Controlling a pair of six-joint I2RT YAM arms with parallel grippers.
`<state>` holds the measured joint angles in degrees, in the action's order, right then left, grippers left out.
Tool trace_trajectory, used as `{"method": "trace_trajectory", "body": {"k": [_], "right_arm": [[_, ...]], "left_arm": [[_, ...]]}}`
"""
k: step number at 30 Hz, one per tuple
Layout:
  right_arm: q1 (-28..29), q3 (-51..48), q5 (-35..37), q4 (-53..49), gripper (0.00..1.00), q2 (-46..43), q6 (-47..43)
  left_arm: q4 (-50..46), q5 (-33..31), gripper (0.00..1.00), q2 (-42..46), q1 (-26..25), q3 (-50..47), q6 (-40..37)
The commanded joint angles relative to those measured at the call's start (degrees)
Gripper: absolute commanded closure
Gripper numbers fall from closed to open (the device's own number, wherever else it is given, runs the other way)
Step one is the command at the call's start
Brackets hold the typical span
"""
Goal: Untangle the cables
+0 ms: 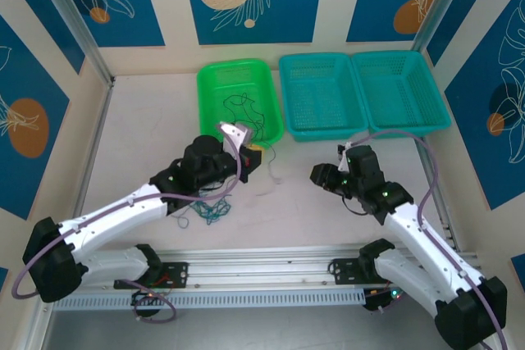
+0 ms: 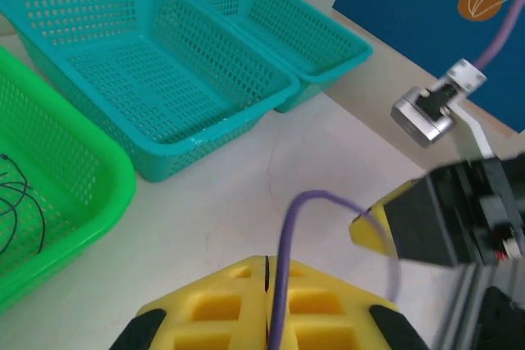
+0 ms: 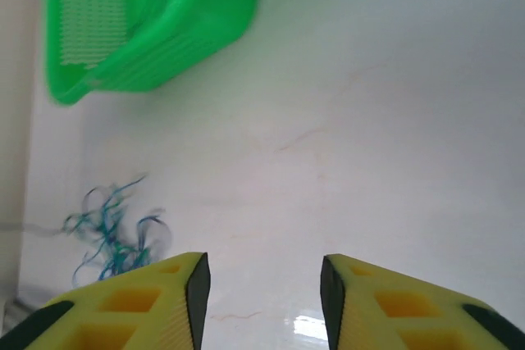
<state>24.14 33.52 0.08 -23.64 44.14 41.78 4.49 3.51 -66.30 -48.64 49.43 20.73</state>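
Sorting looks partway done. Well above the worktop (image 1: 312,219), beside the green basket (image 1: 203,100) at upper centre, the left tool (image 2: 264,272) is pressed together, on what I cannot tell; the right tool (image 3: 262,264) stands apart, empty. Remaining cables (image 1: 212,211) sit tangled at lower centre-left; one black strand (image 1: 244,108) lies in the basket. Next: pinch a single strand. Right wrist view separates blue from teal; overhead blurs them.

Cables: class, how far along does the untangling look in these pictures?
Done: black strands lie in the green basket. In hand: left gripper shut, no strand discernible in it; right gripper open over the table. Left: the blue-teal tangle, lying knotted on the table.
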Motion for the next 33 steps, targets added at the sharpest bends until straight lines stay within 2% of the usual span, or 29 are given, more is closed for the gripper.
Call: {"method": "trace_trajectory", "body": {"k": [1,3,6,10,13,17,20,22,24,26,27,28,31,33], "right_arm": [[3.9,-3.6,-8.2,14.3,0.54,-7.9,-8.1],[7.4,-6.9,-10.3,21.3,0.53,-10.9,-10.0],[13.7,-12.7,-7.9,36.4,0.51,-11.2,-10.2],[22.5,-15.4,-0.9,54.4,0.42,-2.5,-14.7],[25.0,-11.9,1.1,59.1,0.41,7.3,-17.1],[25.3,-12.7,2.5,78.9,0.42,19.7,-16.4],[25.3,-9.9,1.6,83.7,0.43,26.6,-16.7],[25.7,-7.1,-0.2,84.6,0.5,29.9,-16.1],[25.9,-6.0,1.2,85.5,0.62,32.4,-15.4],[25.9,-5.5,2.6,85.3,0.89,33.7,-14.8],[25.8,-5.3,3.4,84.1,0.99,33.8,-14.3],[25.9,-5.1,4.2,82.8,1.0,33.5,-13.7],[25.7,-5.0,5.8,79.0,1.0,31.6,-12.0],[25.4,-4.5,6.1,75.5,1.0,29.5,-10.8]], "left_arm": [[-8.8,-0.8,1.0,-1.6,0.5,2.0,5.3],[-8.8,0.1,1.0,-1.8,0.6,2.4,6.8],[-9.2,2.5,1.0,-2.0,0.6,3.7,8.6],[-9.7,4.0,1.0,-1.5,0.6,5.4,9.5],[-10.1,4.9,1.0,-1.4,0.6,6.4,9.7],[-10.2,6.6,1.0,-1.2,0.6,7.3,10.7],[-9.7,6.8,1.0,-0.8,0.6,7.3,11.4],[-9.8,6.8,1.0,-0.7,0.6,7.6,11.3],[-10.5,6.1,1.0,-0.5,0.5,7.7,11.1],[-11.0,5.1,1.0,0.0,0.6,7.7,10.7],[-11.2,4.1,1.0,0.7,0.5,7.3,10.4],[-11.4,2.4,0.96,1.7,0.6,6.7,9.9],[-13.7,-5.6,0.59,6.0,0.6,3.7,7.7],[-16.8,-13.2,0.44,9.4,0.6,1.2,6.9]]}}
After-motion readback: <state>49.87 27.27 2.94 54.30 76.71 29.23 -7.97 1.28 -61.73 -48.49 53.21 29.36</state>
